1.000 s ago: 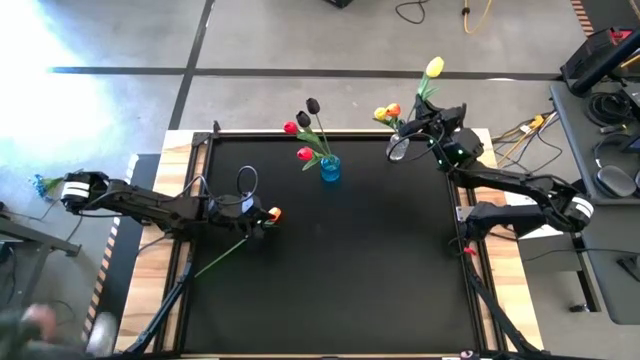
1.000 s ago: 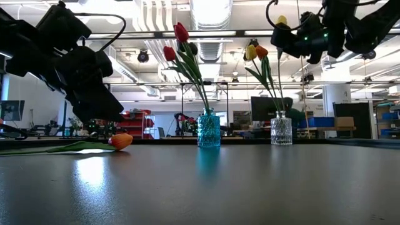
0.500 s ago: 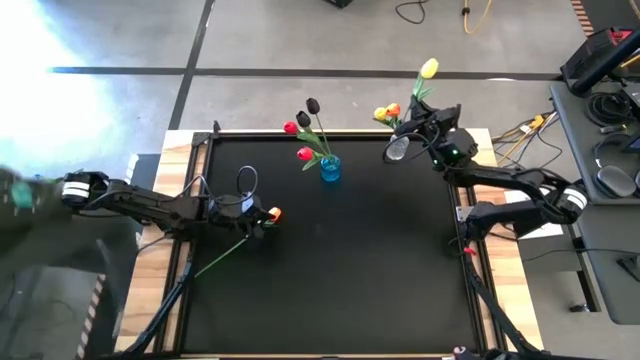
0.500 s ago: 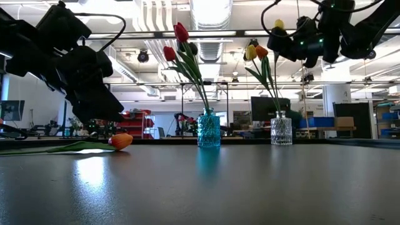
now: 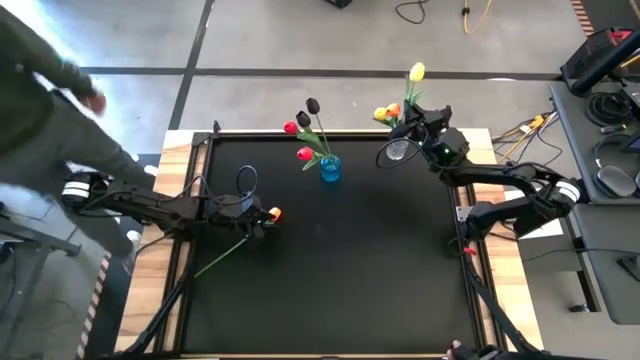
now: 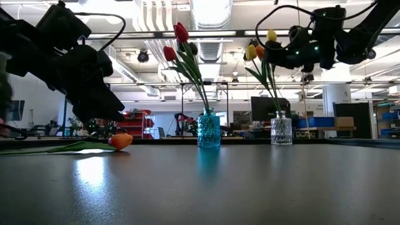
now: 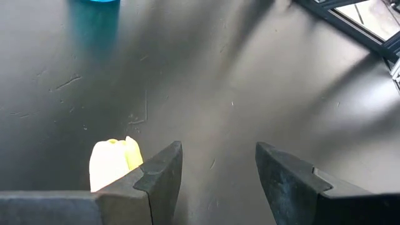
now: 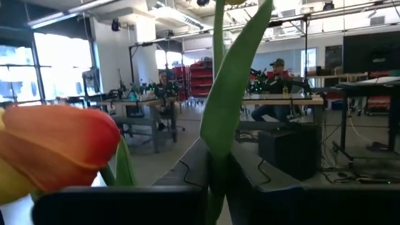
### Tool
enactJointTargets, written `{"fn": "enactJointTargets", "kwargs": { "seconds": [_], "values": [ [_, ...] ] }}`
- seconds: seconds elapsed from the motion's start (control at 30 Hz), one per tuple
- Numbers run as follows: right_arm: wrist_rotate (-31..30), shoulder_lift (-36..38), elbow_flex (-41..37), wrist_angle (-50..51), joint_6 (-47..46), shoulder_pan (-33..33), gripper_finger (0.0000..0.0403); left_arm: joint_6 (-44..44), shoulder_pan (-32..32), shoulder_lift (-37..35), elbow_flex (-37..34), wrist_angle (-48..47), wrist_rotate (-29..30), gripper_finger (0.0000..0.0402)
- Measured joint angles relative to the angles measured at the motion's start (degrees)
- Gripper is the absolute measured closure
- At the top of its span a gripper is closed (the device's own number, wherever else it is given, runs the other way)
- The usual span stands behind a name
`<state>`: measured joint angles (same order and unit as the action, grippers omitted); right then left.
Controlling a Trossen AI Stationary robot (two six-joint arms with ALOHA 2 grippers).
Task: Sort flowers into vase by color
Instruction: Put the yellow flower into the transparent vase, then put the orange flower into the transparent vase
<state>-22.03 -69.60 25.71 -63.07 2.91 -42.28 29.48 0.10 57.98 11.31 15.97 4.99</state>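
My right gripper (image 5: 413, 122) is shut on a yellow tulip (image 5: 416, 72) above the clear glass vase (image 5: 397, 150) at the table's far right; that vase holds a yellow and an orange tulip (image 6: 255, 51). The blue vase (image 5: 330, 168) stands at the far middle with red and near-black tulips (image 5: 303, 125). An orange tulip (image 5: 272, 213) lies flat on the table, its stem (image 5: 215, 259) running toward the near left. My left gripper (image 7: 215, 175) hangs open over it; the head (image 7: 112, 162) lies just outside one finger. My right gripper pinches the yellow tulip's green stem (image 8: 219, 156) between its two fingers (image 8: 125, 203), below a long leaf (image 8: 236, 87). The fingers come in about level from the table's right, across the stem. The tulip stands near upright, its stem's lower end in the clear vase's mouth, with its head (image 6: 271, 35) above the gripper.
A person in dark clothing (image 5: 50, 110) stands off the table's far left corner, near the left arm's base. Wooden rims (image 5: 165, 150) and cables border the black mat (image 5: 350, 260), whose middle and near part carry nothing.
My right gripper has moved toward the table's left and down toward the clear vase, carrying the yellow tulip with it; the head now sits lower and closer to the vase's other tulips. A person has come into view at the far left.
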Motion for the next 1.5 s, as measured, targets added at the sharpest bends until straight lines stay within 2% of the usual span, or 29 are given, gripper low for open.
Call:
{"fn": "enactJointTargets", "kwargs": {
  "seconds": [0.13,0.3,0.5,0.73,0.97,1.13,1.3,1.5],
  "values": [
    [-0.01,0.22,-0.02,1.44,0.17,0.0,0.0346,0.28,0.0,0.01,0.0,0.05,-0.01,0.0214],
    [-0.01,0.33,-0.01,2.11,0.16,0.0,0.0293,0.58,-0.01,0.01,0.0,1.02,-0.08,0.0214],
    [-0.01,1.19,1.14,7.63,1.17,0.0,0.0249,0.58,0.0,0.01,0.0,1.01,-0.08,0.0214],
    [-0.03,4.06,3.76,15.77,1.17,0.02,0.0244,0.62,0.0,0.01,0.0,1.01,-0.08,0.0214],
    [-0.03,10.4,8.18,35.79,-0.38,0.02,0.0253,1.06,0.0,0.01,0.0,1.01,-0.08,0.0214],
    [-0.03,14.99,9.78,45.56,-1.43,0.02,0.0252,1.04,0.0,0.01,0.13,0.21,-0.06,0.0214],
    [-0.03,19.54,10.17,50.8,-1.48,0.02,0.0242,0.76,0.0,0.01,2.64,-5.42,-0.06,0.0214],
    [-0.06,24.36,10.29,55.54,-1.45,0.52,0.0224,-0.07,0.0,0.01,8.9,-18.76,-0.03,0.0214]
  ]
}}
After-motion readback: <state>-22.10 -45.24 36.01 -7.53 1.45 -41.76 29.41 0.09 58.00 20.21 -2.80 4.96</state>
